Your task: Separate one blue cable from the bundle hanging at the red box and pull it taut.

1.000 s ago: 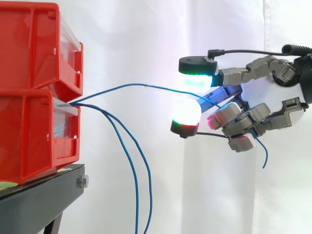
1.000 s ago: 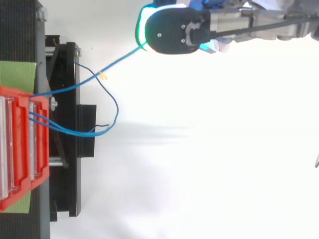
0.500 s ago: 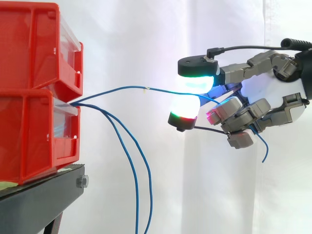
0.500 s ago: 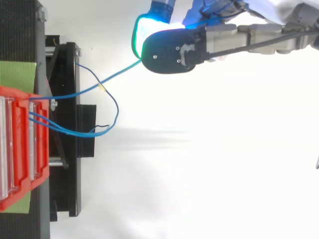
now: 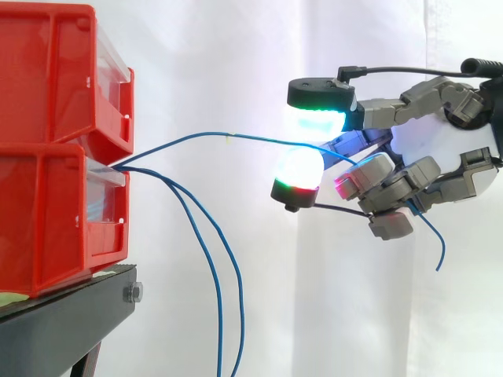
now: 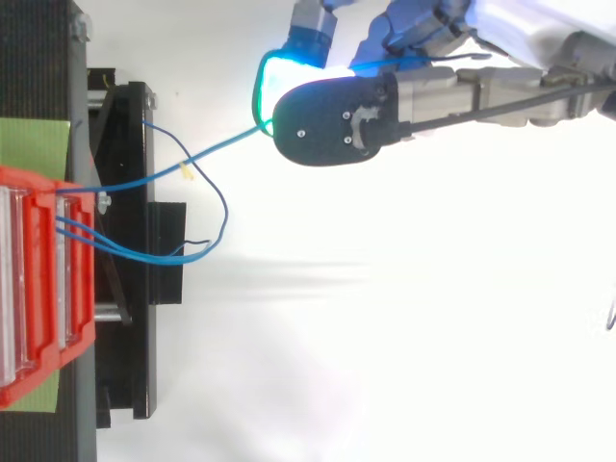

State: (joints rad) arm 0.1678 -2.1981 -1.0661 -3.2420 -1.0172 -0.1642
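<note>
Slack remains: the hand (image 5: 397, 182), its glowing pads (image 5: 316, 119) pinched on one blue cable (image 5: 196, 137), has lifted slightly and swung sideways rather than away from the red box (image 5: 47, 212). The cable still arches from the box's front, while the other cables (image 5: 214, 259) droop beside it.

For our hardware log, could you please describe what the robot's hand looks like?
The hand is built of grey, blocky segments around a pale palm. Its fingertips are thick rounded pads with black caps, glowing white with cyan, green and red tints.
</note>
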